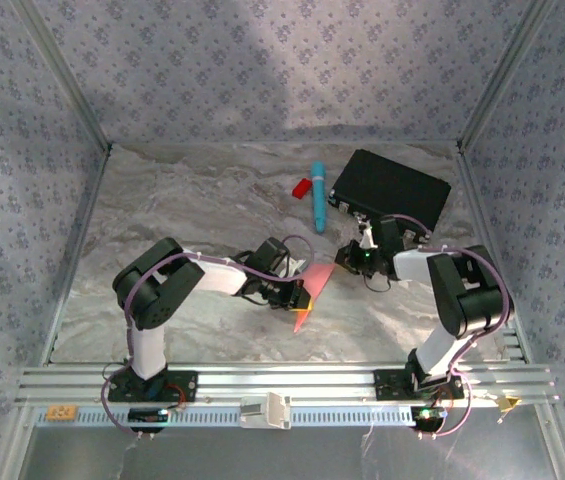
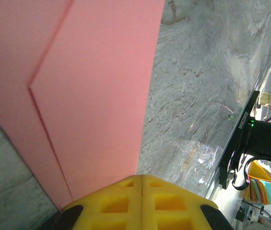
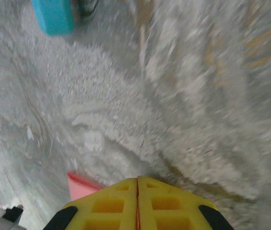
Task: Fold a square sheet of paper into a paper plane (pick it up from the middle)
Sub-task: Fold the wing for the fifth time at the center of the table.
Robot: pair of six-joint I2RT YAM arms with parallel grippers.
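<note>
Left arm reaches in from the near left, left gripper (image 1: 300, 298) low over the desk (image 1: 192, 200), about mid-desk and nearer the near edge. In the left wrist view its yellow fingers (image 2: 116, 203) are closed flush together, tips right at the edge of the square sheet of paper (image 2: 92, 96). Cannot tell if they pinch it or just press on it. The pink paper is partly folded, with one flap lying over it and a slanted crease line. From the top the sheet (image 1: 317, 285) sits between the two grippers, near the desk's middle, with one point aimed at the near edge. Small red plastic piece (image 1: 303, 187) lies toward the far edge, just beside the blue pen (image 1: 317, 195). Right gripper (image 1: 344, 266) is at the sheet's far right corner. In the blurry right wrist view the fingers (image 3: 166, 203) are closed, a pink corner (image 3: 80, 184) pokes out just left of them and a thin reddish line shows in the seam. Grip on the paper unclear. Black case (image 1: 390, 188) sits toward the far right corner.
</note>
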